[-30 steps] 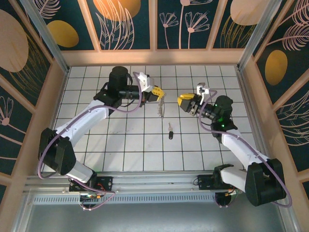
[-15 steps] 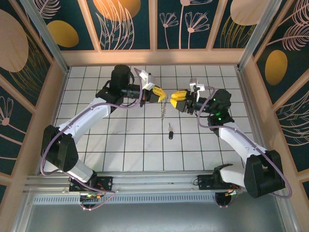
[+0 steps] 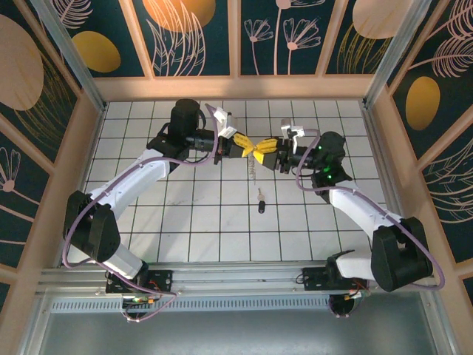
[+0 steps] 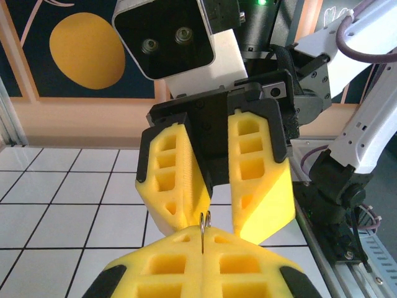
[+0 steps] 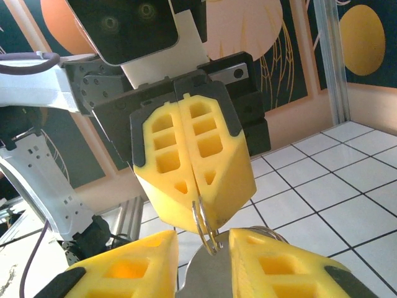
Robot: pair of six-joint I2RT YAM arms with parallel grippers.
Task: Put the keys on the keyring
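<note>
Left gripper [image 3: 246, 146] clenched on the thin silvery metal keyring [image 4: 205, 228], mid-air, loop proud of its tips, likely so the right gripper [image 3: 270, 151] can work it. Right jaws apart, flanking the loop. Slim black-headed metal key [image 3: 260, 203] lies on the white tiled table [image 3: 185, 222] below, unthreaded.

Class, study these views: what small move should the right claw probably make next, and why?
Probably close the right claw gently on the keyring: its fingers stand apart either side of the ring, which the shut left claw holds up off the table.
</note>
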